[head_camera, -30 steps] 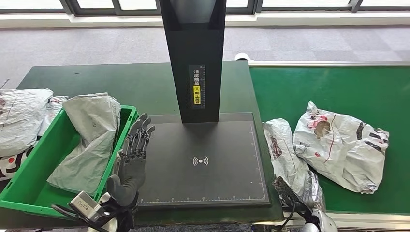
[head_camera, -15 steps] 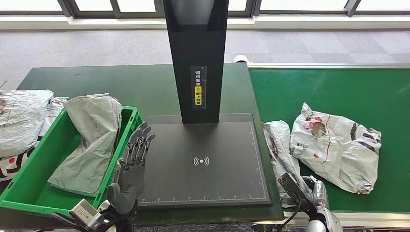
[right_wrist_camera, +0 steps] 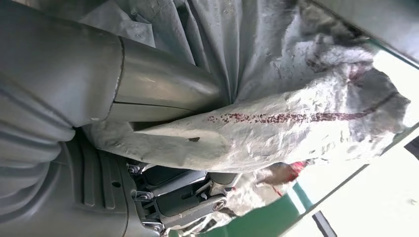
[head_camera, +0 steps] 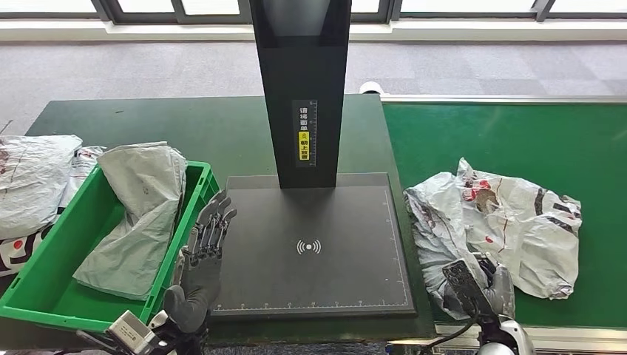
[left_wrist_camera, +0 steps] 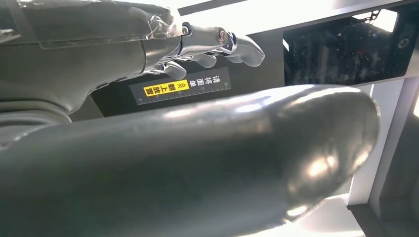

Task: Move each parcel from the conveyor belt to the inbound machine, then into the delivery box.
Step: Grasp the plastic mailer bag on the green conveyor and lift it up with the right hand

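A crumpled grey parcel (head_camera: 440, 222) is being lifted from the near left end of the green conveyor belt (head_camera: 517, 133). My right hand (head_camera: 482, 283) grips its near end, and in the right wrist view the thumb and fingers (right_wrist_camera: 197, 197) close around the bunched parcel (right_wrist_camera: 276, 133). A second, larger parcel (head_camera: 529, 222) touches it on the right. The inbound machine's black pad (head_camera: 318, 222) lies bare under its column (head_camera: 299, 89). My left hand (head_camera: 201, 255) hovers open at the pad's left edge, fingers (left_wrist_camera: 217, 42) straight. The green delivery box (head_camera: 41, 292) holds a grey parcel (head_camera: 140, 214).
More parcels (head_camera: 29, 177) are heaped on the dark table left of the green box. The machine's column stands upright at the pad's far edge. The belt's metal frame runs along its near side, just in front of my right hand.
My right hand has risen, closed on the near parcel, which is now bunched up against the larger one. My left hand has barely moved.
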`<state>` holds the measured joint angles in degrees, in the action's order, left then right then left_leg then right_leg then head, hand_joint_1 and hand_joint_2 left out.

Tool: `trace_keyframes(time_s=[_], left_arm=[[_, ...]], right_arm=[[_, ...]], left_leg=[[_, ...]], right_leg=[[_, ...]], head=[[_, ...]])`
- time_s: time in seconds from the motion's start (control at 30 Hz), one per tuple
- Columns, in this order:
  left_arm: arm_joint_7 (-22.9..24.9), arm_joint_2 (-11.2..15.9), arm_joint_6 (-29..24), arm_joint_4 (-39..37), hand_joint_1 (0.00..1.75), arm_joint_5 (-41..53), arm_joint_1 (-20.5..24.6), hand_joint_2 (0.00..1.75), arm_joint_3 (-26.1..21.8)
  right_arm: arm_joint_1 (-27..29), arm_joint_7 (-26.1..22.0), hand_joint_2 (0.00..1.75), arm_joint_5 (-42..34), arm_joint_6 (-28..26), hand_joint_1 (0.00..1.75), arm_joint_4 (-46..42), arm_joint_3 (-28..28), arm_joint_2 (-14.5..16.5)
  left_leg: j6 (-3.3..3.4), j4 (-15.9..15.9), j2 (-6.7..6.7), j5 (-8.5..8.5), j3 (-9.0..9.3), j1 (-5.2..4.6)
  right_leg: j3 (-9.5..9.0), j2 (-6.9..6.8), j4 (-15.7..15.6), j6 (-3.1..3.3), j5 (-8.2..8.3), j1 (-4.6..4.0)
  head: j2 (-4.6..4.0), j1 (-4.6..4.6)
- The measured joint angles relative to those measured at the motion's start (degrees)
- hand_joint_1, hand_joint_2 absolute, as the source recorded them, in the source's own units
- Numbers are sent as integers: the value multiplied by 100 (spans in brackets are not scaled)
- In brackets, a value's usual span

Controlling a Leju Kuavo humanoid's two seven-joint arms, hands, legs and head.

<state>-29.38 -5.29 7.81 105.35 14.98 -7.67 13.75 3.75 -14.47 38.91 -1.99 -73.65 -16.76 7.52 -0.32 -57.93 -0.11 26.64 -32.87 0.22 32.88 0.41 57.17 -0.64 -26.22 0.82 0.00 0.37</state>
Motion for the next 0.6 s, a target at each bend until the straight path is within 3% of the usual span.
trace_keyframes(time_s=[0.2,0.4,0.6], left_arm=[[-151,-10,-82,3,0,19,-123,0,0],[-334,-10,-95,15,0,23,-326,0,0],[-369,-10,-95,57,0,23,-420,0,0]], right_arm=[[423,-1003,175,-881,44,175,-1042,36,150],[971,-1905,175,-1158,-267,175,-2394,428,235],[1292,-2091,175,-1074,-544,175,-3289,1020,240]], left_leg=[[0,0,-6,1,-7,-1],[-1,2,-8,5,-11,0],[-1,3,-8,6,-9,0]], right_leg=[[3,-6,0,-1,-4,1],[6,-9,0,1,-14,0],[4,-10,0,0,-16,0]], head=[[0,-1],[0,-1],[0,-2]])
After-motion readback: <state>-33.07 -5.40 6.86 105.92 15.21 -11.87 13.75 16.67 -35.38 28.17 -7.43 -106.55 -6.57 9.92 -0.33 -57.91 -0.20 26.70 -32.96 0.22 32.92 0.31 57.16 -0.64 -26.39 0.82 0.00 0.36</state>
